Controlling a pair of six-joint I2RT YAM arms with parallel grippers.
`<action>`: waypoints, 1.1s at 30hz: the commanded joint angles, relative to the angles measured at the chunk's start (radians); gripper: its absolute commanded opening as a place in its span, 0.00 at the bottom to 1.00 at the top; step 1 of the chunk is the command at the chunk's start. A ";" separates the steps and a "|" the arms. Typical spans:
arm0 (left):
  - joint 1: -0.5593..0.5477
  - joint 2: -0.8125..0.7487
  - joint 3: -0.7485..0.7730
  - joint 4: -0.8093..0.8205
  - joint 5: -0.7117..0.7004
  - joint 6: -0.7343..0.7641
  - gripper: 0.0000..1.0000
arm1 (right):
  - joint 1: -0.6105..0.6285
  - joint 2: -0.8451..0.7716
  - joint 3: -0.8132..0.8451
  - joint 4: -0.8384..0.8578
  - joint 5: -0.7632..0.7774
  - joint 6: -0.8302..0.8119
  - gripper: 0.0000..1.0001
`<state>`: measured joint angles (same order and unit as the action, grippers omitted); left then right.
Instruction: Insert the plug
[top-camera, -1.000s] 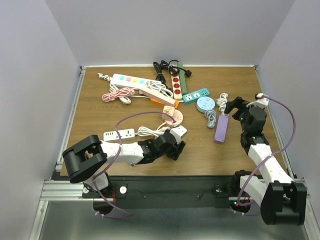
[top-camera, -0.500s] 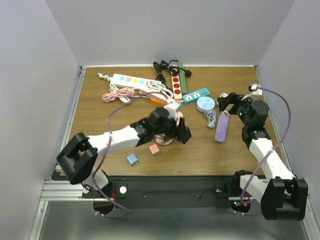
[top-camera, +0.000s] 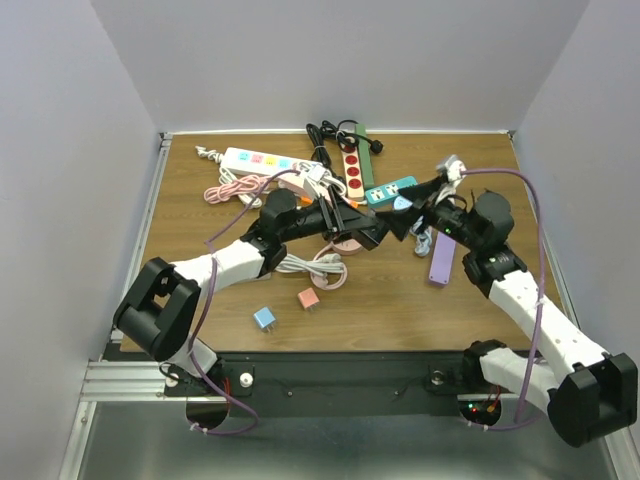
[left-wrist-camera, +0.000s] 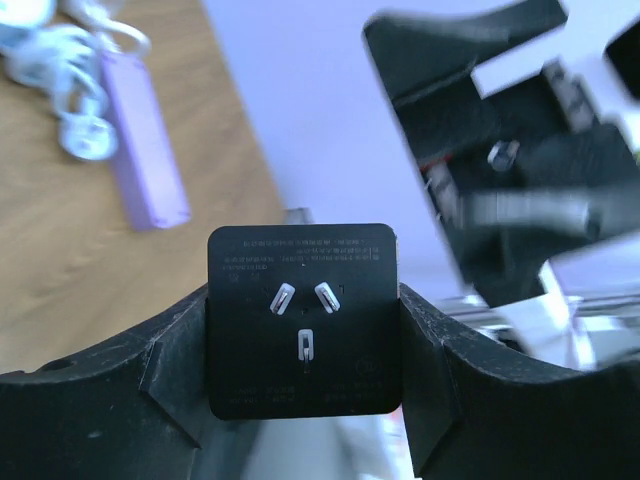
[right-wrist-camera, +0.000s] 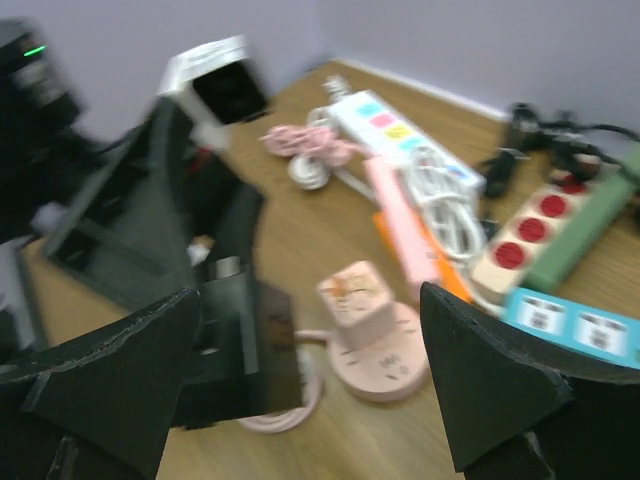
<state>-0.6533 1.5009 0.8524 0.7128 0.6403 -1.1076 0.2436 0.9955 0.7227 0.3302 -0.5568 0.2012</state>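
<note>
Gripping a plug (left-wrist-camera: 303, 318), the left pincer (left-wrist-camera: 303, 335) presents it to the wide-open right pincer (right-wrist-camera: 310, 340); a steady handover looks likely next.

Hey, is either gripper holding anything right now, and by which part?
The left gripper clamps a black three-prong plug by its two opposite sides, prongs facing the wrist camera. The right gripper is open, holding nothing.
</note>
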 joint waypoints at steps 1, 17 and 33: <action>0.015 -0.007 -0.021 0.327 0.082 -0.277 0.00 | 0.098 0.008 0.029 0.030 0.018 -0.065 0.95; 0.076 0.080 -0.090 0.643 0.117 -0.638 0.00 | 0.200 -0.058 0.032 -0.045 0.005 -0.117 0.95; 0.086 0.116 -0.056 0.660 0.133 -0.701 0.00 | 0.240 -0.063 0.034 -0.083 0.000 -0.137 0.95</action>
<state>-0.5739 1.6394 0.7467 1.2484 0.7528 -1.7836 0.4553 0.9257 0.7410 0.2478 -0.5495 0.0868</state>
